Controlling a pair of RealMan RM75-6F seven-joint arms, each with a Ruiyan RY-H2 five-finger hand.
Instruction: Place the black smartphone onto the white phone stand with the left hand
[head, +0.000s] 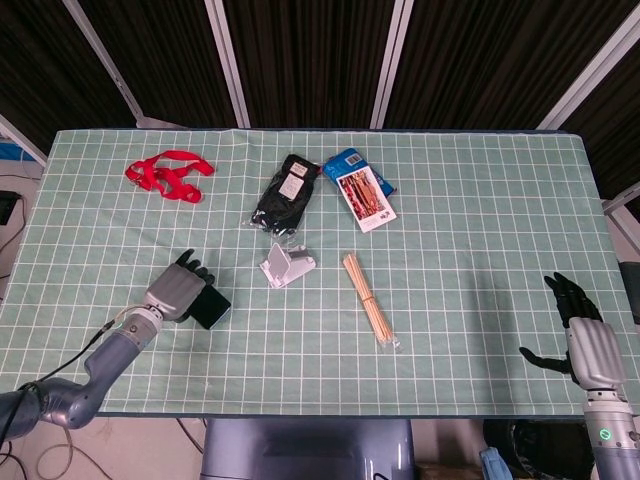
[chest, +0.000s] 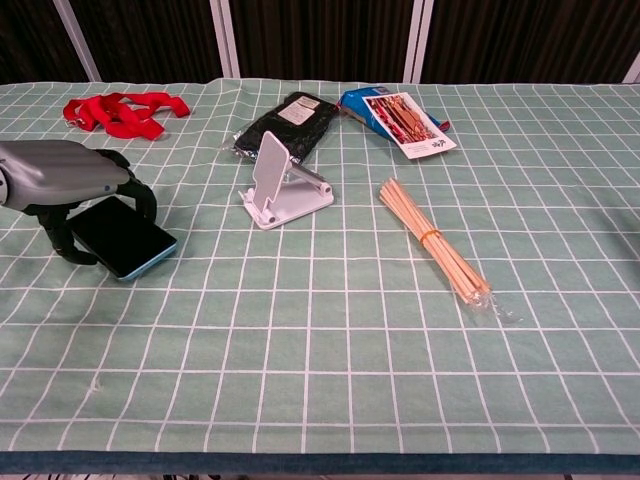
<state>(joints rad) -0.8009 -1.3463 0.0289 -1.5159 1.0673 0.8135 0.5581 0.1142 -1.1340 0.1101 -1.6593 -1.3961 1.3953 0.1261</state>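
While I watch both feeds, my left hand (chest: 62, 185) sits at the near-left of the green gridded table (head: 470, 230), fingers curled over the far edge of the black smartphone (chest: 124, 236) and the thumb against its near side — it grips the phone, which is tipped with its screen up, and I cannot tell whether its lower corner touches the cloth. To the right of it, apart from hand and phone, the white phone stand (chest: 282, 186) sits with its back plate raised. Behind the stand lies a black packet (head: 286, 192), and beside that a blue snack packet (head: 361, 189). A bundle of wooden sticks (chest: 434, 243) lies right of the stand, and a red lanyard (head: 168, 174) is at the far left. My right hand (head: 577, 329) hovers over the near-right part of the table, fingers spread, holding nothing.
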